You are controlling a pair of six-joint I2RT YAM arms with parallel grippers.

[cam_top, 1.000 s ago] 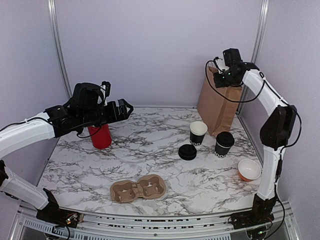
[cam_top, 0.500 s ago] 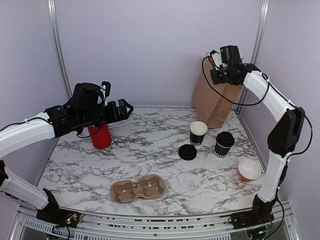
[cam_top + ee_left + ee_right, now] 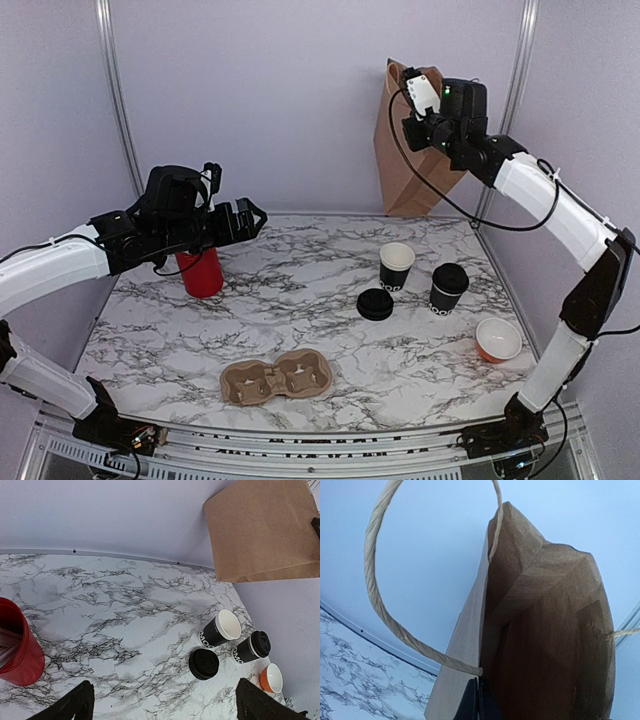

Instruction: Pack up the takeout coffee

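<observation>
The right hand (image 3: 418,98) is clenched on the brown paper bag (image 3: 400,165), which hangs clear of the worktop (image 3: 300,300). The left hand (image 3: 246,218) is released. 2 takeout coffee (image 3: 448,287) cups stand upright.

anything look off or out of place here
The paper bag hangs tilted above the table, pinched at its rim by the right gripper. A black lid lies loose beside the open cup. Nothing looks spilled.

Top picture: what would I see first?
The brown bag, held up in the air at the back right by the right gripper pinching its top edge. Below it on the marble table stand a lidded cup and an open cup, with a loose lid beside them.
</observation>
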